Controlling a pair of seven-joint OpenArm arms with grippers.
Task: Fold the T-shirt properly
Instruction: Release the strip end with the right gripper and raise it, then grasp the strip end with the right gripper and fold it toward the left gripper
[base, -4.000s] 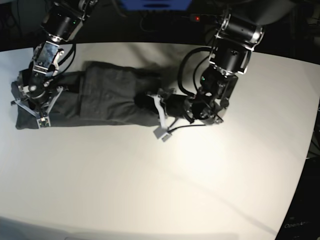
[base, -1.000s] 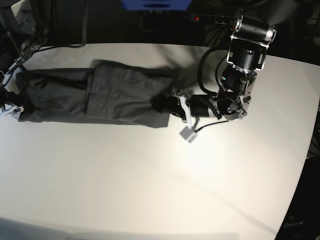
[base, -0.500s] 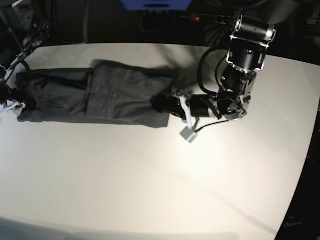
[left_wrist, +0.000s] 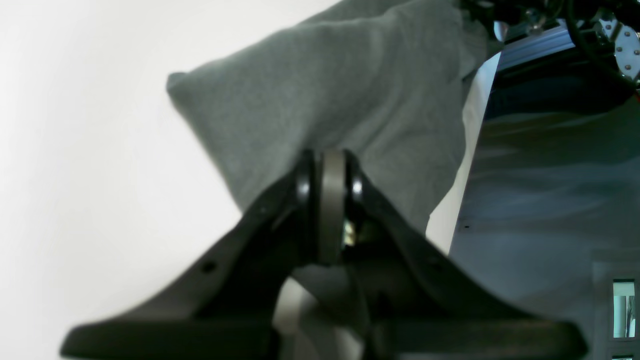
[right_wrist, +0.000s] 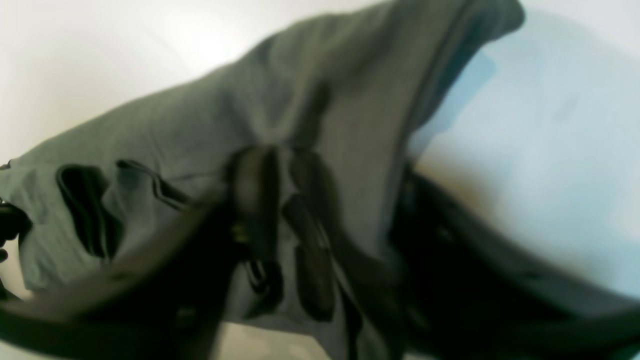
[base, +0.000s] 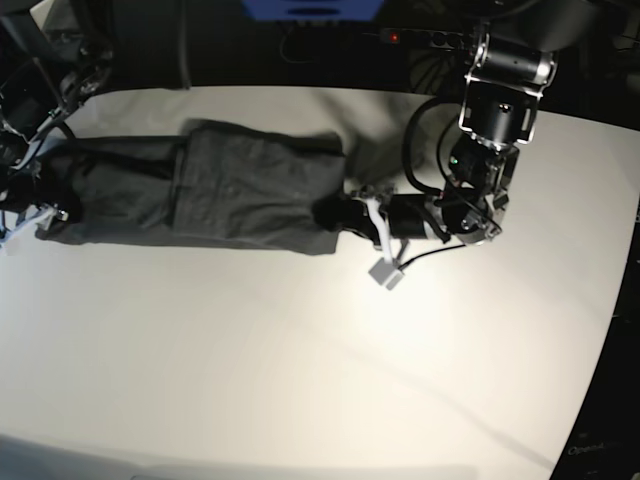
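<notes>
Dark charcoal-grey, wrinkly cloth T-shirt lay stretched flat on the white table.
Left gripper pinched one end; at the other end, the right gripper's grip was unclear.

T-shirt: plain dark charcoal grey, no print; reads lighter, mid grey-green, in both wrist views. Darker seam band along its hem at 1 o'clock in the right wrist view.
Table: white, brightest patch near centre, cooler blue-grey tint at 3 o'clock in the right wrist view.
Left gripper: black fingers, grey strip between them.
Right gripper: black, blurred.
Arm housings: black with silver metal parts.
Small tag at the left arm: light grey.
</notes>
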